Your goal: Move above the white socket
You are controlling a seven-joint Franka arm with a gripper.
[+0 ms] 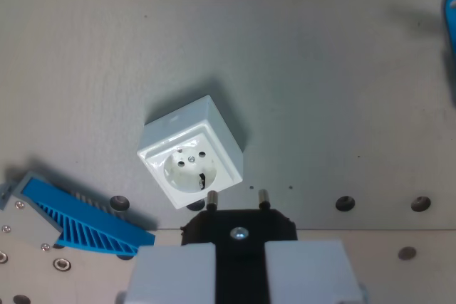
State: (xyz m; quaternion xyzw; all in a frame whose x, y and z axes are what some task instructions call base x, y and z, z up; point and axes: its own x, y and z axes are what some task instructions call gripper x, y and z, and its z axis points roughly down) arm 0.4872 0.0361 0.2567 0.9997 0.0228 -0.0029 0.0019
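At the bottom edge, gripper [239,265]: pale blocky jaws clenched on black plug [239,229], two metal pins forward.
White socket [191,151]: glossy square box, tilted, just beyond the pins.
Desk [320,69]: matte grey, open beyond.

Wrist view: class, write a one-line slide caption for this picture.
Gripper holding a black plug, its two pins pointing toward the tilted white socket on the grey table; a blue ribbed part lies at the view's left.

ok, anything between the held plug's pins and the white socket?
Nothing in the wrist view: the black plug's pins sit right at the white socket's near edge, over bare table.
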